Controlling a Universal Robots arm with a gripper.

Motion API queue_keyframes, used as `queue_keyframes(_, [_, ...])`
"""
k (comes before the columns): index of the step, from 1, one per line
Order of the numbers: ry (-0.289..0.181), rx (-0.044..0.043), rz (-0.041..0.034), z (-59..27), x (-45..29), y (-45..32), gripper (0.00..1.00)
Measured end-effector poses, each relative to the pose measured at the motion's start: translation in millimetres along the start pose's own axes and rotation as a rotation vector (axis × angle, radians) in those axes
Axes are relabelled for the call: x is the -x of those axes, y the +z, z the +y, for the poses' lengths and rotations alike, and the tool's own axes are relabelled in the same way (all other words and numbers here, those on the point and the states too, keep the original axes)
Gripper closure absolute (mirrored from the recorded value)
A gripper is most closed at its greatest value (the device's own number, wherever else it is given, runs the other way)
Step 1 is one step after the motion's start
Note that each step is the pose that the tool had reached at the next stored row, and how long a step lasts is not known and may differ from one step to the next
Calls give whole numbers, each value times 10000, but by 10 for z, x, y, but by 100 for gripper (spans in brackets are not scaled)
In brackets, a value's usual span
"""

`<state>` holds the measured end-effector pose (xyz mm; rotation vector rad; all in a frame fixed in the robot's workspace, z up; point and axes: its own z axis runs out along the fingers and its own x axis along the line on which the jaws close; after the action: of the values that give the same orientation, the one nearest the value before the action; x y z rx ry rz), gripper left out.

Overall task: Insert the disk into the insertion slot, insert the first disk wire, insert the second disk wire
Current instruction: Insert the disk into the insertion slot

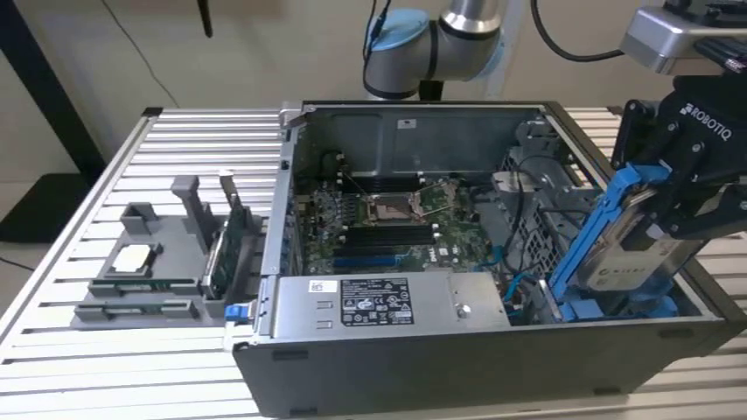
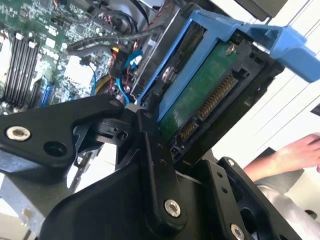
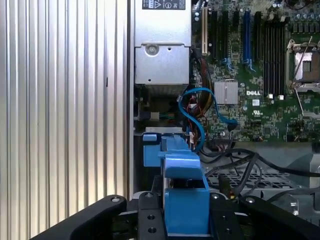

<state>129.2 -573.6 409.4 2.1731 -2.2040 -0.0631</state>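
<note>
My gripper [image 1: 674,203] is shut on the disk [image 1: 631,245], a silver drive with a white label in a bright blue carrier. The disk stands tilted at the exterior view's right. Its lower end dips into the open computer case at the insertion slot [image 1: 607,308], a grey bay with blue fittings. In the second wrist view, the disk's green circuit board and connector [image 2: 200,97] show between the black fingers [image 2: 150,150]. The first wrist view has the blue carrier [image 3: 186,200] in the gripper [image 3: 186,212], just above the slot's blue fittings [image 3: 155,147]. A loose blue wire [image 3: 200,102] curls beside the bay.
The grey power-supply box [image 1: 373,302] sits at the case front, next to the bay. The motherboard [image 1: 386,214] lies behind it. A grey parts holder [image 1: 152,262] stands on the slatted table [image 1: 70,359] at the exterior view's left. A person's hand [image 2: 300,150] rests outside the case.
</note>
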Motion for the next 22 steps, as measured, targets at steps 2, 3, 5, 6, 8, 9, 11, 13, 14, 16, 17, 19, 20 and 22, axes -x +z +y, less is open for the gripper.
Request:
queue_keyframes(2, [-1,0,-4,-1,6,10,67])
queue_keyframes(3, [-1,-1,-7,-1,6,9,67])
queue_keyframes(5, [-2,1,-14,-1,7,7,67])
queue_keyframes(6, [-4,18,-21,-1,7,-1,67])
queue_keyframes(8, [-3,75,-21,2,7,-30,67])
queue_keyframes(9, [-2,102,-20,3,7,-49,67])
queue_keyframes(11, [-1,136,-19,7,7,-99,67])
queue_keyframes(13, [-1,155,-17,11,6,-167,67])
queue_keyframes(14, [-2,163,-18,13,6,-202,67])
queue_keyframes(16, [-1,174,-16,17,6,-280,67])
queue_keyframes(17, [0,180,-18,20,6,-318,67])
queue_keyframes(19, [0,193,-16,25,5,-397,67])
queue_keyframes(20, [1,201,-18,27,5,-429,67])
queue_keyframes(22, [3,229,-20,31,-1,-476,67])
